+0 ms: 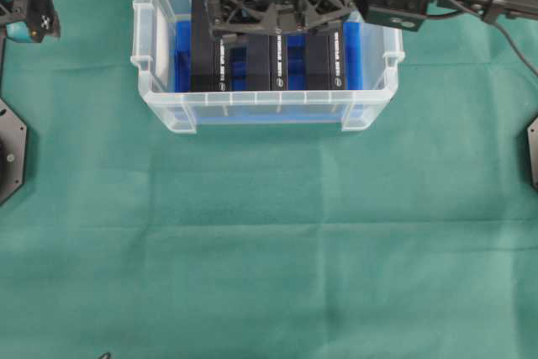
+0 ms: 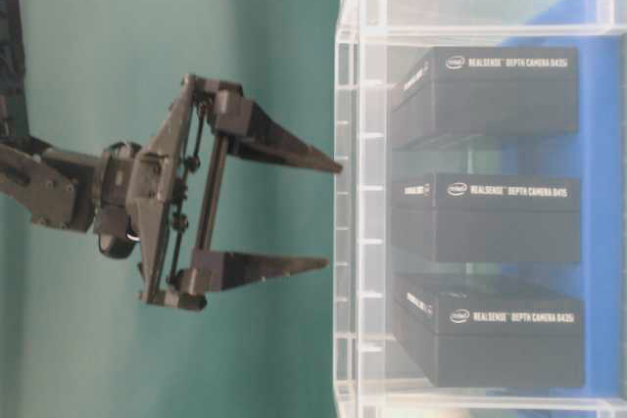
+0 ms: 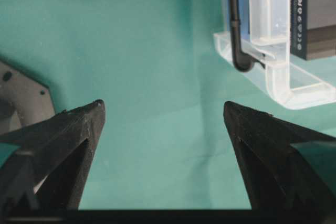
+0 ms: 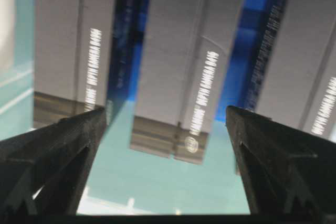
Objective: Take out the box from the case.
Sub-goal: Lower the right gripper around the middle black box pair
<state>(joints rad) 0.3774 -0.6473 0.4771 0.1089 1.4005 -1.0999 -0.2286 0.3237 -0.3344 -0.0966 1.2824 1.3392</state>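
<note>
Fingers on my right gripper [image 4: 165, 121] stand spread wide with nothing between them, poised above the large translucent clear plastic case [image 1: 160, 111] with its blue lining. From the right wrist camera the middle black rectangular cardboard box [image 4: 184, 56] sits squarely in the gap between the two fingertips, so that is the one I judge the approach is lined up on.

Three of these black boxes stand in a row inside the case, side by side with blue showing between them; the overhead view has the right arm covering much of them. Each box's long axis runs across the case's short side, away from the near wall, and my fingers straddle the middle box's narrow width, which is the grip I want. How far above the box top the tips are, I cannot say for sure; the wrist picture is blurred.

My left gripper [image 3: 163, 114] is also spread and empty, over bare green cloth [image 1: 269, 250] beyond the case's left corner, clearly the farther of the two.
</note>
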